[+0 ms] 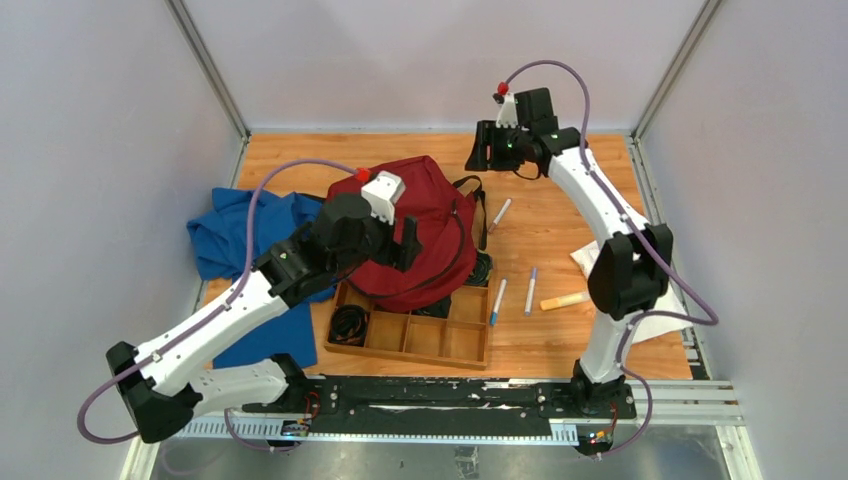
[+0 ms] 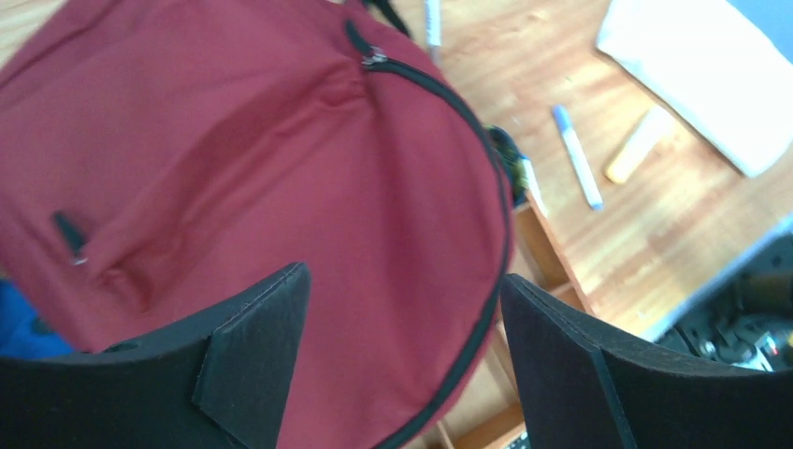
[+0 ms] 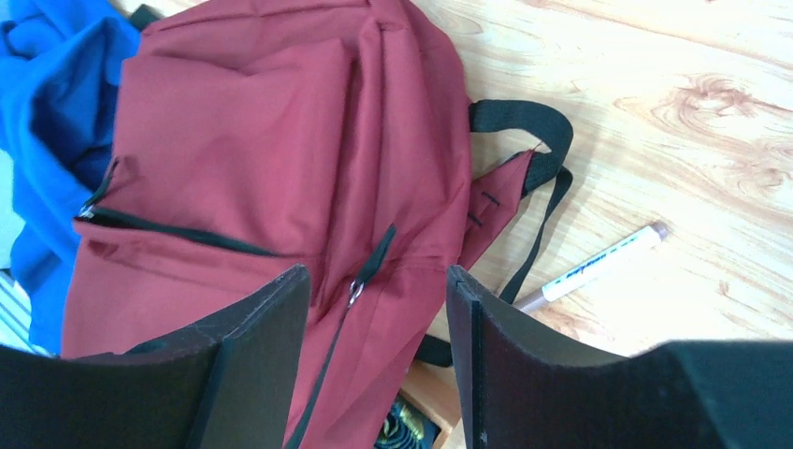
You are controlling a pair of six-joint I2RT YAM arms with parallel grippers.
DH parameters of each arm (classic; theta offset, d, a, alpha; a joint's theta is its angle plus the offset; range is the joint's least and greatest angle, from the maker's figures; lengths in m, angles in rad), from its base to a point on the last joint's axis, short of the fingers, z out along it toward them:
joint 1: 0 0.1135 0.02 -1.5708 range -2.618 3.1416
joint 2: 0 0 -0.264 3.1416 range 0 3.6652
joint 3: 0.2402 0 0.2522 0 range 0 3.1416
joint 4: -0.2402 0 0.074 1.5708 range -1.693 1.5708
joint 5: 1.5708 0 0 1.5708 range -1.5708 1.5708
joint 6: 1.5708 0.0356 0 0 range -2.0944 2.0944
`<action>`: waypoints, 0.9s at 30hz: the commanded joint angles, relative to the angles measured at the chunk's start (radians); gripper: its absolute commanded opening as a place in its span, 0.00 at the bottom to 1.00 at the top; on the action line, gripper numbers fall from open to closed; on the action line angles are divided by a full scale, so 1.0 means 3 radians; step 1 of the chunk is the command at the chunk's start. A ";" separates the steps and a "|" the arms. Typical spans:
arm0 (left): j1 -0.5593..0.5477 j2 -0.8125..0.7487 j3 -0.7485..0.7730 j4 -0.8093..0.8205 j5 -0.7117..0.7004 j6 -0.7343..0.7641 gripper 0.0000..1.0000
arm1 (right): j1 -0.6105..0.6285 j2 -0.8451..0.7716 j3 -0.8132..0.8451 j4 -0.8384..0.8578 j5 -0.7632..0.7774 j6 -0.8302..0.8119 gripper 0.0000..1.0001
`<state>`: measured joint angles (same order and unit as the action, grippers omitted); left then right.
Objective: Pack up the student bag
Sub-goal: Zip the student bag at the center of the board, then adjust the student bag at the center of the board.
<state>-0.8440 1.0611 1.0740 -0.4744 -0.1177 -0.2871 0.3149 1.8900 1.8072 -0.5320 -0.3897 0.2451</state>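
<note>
The dark red student bag (image 1: 430, 190) lies flat on the table, its lower edge over the wooden tray. My left gripper (image 1: 410, 245) hovers open over the bag's middle. In the left wrist view the bag (image 2: 262, 159) fills the left and middle of the frame, and its black zipper (image 2: 374, 58) curves past my open left gripper (image 2: 404, 281). My right gripper (image 1: 482, 155) is open, raised above the table beyond the bag's top right. In the right wrist view the bag (image 3: 281, 131) lies below my open right gripper (image 3: 376, 276), with a zipper pull (image 3: 356, 292) between the fingers' line of sight. Both grippers are empty.
A wooden tray (image 1: 410, 338) with compartments sits at the front. A blue cloth (image 1: 235, 240) lies left of the bag. Pens (image 1: 500, 213) (image 1: 531, 290) (image 1: 498, 300), a yellow marker (image 1: 565, 300) and white paper (image 1: 655, 322) lie to the right.
</note>
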 commanded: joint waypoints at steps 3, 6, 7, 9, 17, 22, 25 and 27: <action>0.0459 0.0109 0.0201 -0.0414 -0.0327 -0.0196 0.82 | 0.0171 -0.0649 -0.0699 0.0190 -0.0053 0.0035 0.59; 0.0729 0.0197 0.0214 -0.0418 -0.0273 -0.0300 0.82 | 0.0299 -0.0988 -0.1165 0.0269 -0.0043 0.0079 0.59; 0.0809 0.0257 0.0239 -0.0428 -0.0239 -0.0325 0.81 | 0.0344 -0.1092 -0.1283 0.0260 -0.0012 0.0065 0.59; 0.0948 0.0410 0.0350 -0.0486 -0.0211 -0.0360 0.81 | 0.0385 -0.1296 -0.1543 0.0205 0.0126 0.0065 0.58; 0.1204 0.0921 0.0600 -0.0372 -0.0208 -0.0316 0.80 | 0.0369 -0.2159 -0.2745 -0.0139 0.1170 0.0294 0.59; 0.1425 0.1351 0.0771 -0.0217 -0.0075 -0.0345 0.79 | 0.0350 -0.2491 -0.3256 -0.0281 0.1602 0.0528 0.59; 0.1443 0.1566 0.0884 -0.0208 -0.0096 -0.0299 0.77 | 0.0290 -0.2605 -0.3381 -0.0387 0.1733 0.0562 0.61; 0.1443 0.1660 0.0885 -0.0147 0.0075 -0.0212 0.72 | 0.0223 -0.2618 -0.3443 -0.0395 0.1775 0.0541 0.61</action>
<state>-0.4137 1.5150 1.3060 -0.5671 -0.1551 -0.3779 0.4168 1.1358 0.8021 -0.6113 0.0383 0.3786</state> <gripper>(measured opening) 0.756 0.607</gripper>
